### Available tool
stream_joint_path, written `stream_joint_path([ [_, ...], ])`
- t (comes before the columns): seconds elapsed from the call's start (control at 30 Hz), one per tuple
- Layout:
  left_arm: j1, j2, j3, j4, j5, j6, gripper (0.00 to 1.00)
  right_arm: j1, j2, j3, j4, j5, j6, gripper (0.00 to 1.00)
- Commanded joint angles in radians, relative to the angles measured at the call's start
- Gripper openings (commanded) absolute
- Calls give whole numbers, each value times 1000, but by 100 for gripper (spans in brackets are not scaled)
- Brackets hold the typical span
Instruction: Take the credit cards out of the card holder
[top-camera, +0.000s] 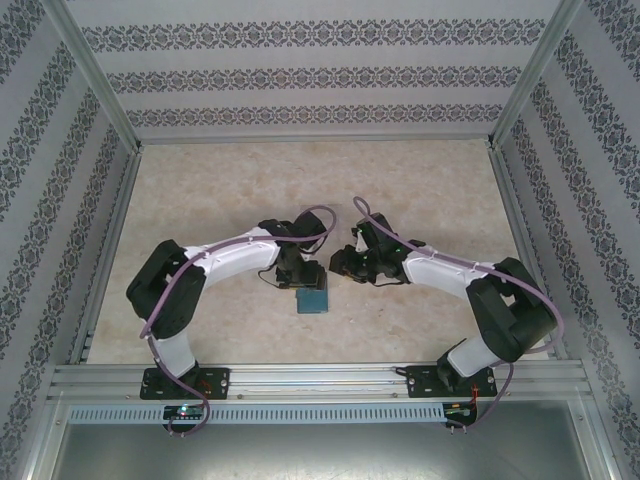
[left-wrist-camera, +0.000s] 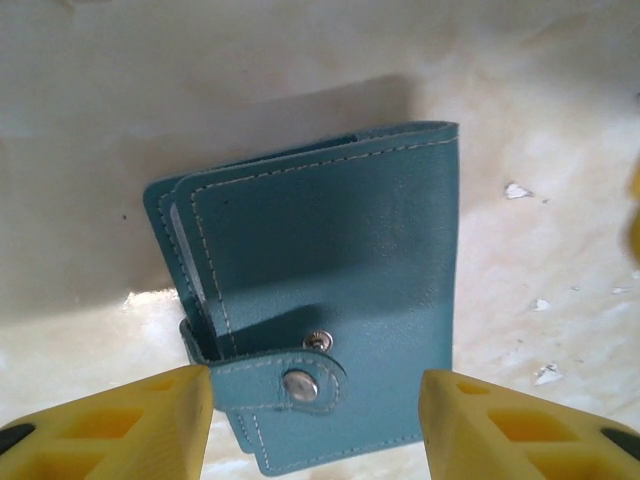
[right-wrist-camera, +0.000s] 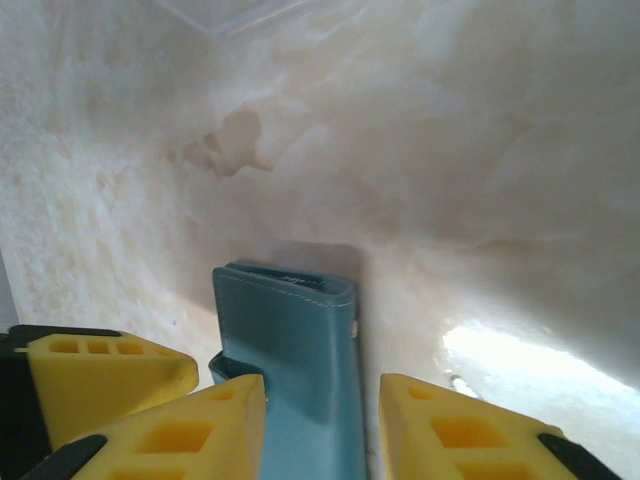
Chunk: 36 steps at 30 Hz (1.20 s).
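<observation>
The card holder (top-camera: 311, 299), a teal wallet, lies folded shut on the table between the two arms. In the left wrist view the card holder (left-wrist-camera: 330, 250) has its tab strap (left-wrist-camera: 290, 385) lying across the near end, with a bare snap stud just above it. My left gripper (left-wrist-camera: 315, 420) is open, its yellow fingers wide apart on either side of that end. My right gripper (right-wrist-camera: 322, 420) is open too, held above the card holder (right-wrist-camera: 290, 330) on its spine side, not touching it. The credit cards are hidden inside.
The pale marbled table (top-camera: 300, 180) stretches away behind the wallet. Patterned walls and metal rails (top-camera: 300, 378) enclose it. Both grippers (top-camera: 298, 272) (top-camera: 340, 265) crowd close together over the wallet, and a left-gripper finger (right-wrist-camera: 100, 375) shows beside the right one.
</observation>
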Motion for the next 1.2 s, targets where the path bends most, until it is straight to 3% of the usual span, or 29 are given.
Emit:
stream_joint_path([
  [0.0,-23,45,39,-92,-47,16,58,-17,-39,-31,-25,22,8,37],
  [0.2,-34,71,53,-115,-74,19,51,-26,-53,-44,-27,23,4,37],
  [0.4,-34,31,65,-167,-163,14,41,-24,-50,-41,-30,23,5,37],
  [0.67,-32,-25,35,-178,-202,10,31,-10,-44,-10,-60,34,-4,37],
  [0.8,-27,-52,5,-156,-202,4,35,9,-26,16,-76,37,-6,37],
  [1.03,2,-98,-69,-94,-178,-1,23,46,-3,57,-99,54,-4,37],
  [1.17,28,-128,-122,-53,-158,-8,23,61,9,76,-113,61,-3,37],
])
